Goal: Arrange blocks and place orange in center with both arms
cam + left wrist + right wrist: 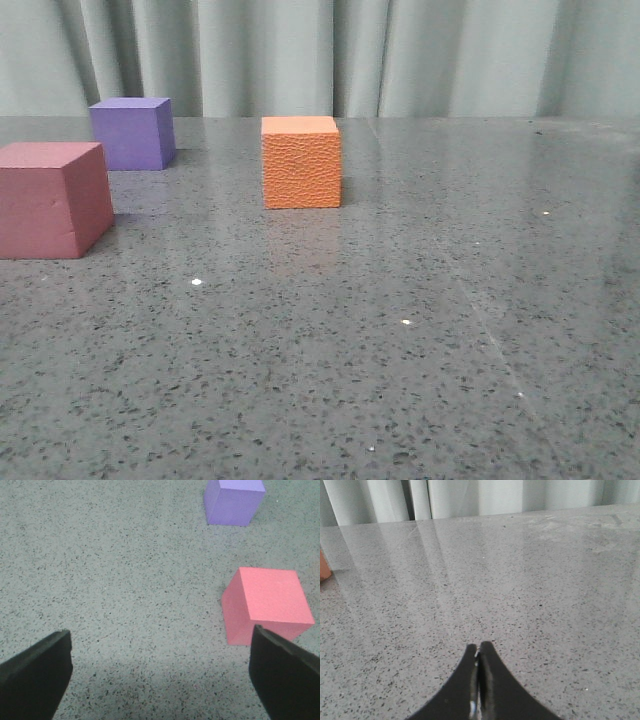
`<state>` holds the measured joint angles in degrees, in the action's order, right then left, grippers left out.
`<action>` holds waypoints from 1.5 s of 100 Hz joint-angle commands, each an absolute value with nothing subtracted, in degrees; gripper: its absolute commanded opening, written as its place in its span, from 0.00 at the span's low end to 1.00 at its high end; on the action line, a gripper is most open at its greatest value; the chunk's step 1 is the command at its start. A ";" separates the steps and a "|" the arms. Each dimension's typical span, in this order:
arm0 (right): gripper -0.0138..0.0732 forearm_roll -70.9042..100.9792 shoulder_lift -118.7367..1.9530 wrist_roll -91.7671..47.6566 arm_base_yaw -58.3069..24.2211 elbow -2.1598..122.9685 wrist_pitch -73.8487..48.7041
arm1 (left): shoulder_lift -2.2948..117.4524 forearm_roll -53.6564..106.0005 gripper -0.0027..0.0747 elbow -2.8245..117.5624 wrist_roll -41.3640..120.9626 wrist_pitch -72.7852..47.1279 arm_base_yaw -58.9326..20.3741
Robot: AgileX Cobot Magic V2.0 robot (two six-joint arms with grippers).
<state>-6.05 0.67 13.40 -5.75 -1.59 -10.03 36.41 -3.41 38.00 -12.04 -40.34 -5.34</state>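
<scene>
In the front view the orange cube (301,162) with pebbled faces stands mid-table. The purple cube (132,132) stands at the far left, and the pink-red cube (52,198) nearer, at the left edge. No gripper shows in the front view. In the left wrist view my left gripper (160,672) is open wide and empty above bare table; the pink-red cube (265,605) lies just beyond one fingertip (282,672), the purple cube (234,501) farther off. My right gripper (479,652) is shut on nothing over bare table; an orange sliver (324,569) shows at the frame edge.
The speckled grey stone table (400,330) stretches across all views. A pale green curtain (400,55) hangs behind its far edge.
</scene>
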 commanded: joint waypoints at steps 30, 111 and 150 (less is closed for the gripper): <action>0.02 -6.04 1.89 12.87 -5.38 -0.79 -5.14 | 40.33 12.09 0.91 50.17 -3.74 -36.31 -5.26; 0.02 -6.04 1.89 12.87 -5.38 -0.79 -5.14 | 82.31 1.66 0.90 74.48 -21.13 -24.85 -36.50; 0.02 -6.04 1.89 12.87 -5.38 -0.79 -5.14 | 95.57 -41.04 0.87 87.92 -57.22 -39.25 -45.32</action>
<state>-6.05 0.67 13.36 -5.75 -1.59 -10.03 96.89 -32.55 84.65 -51.41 -38.00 -44.06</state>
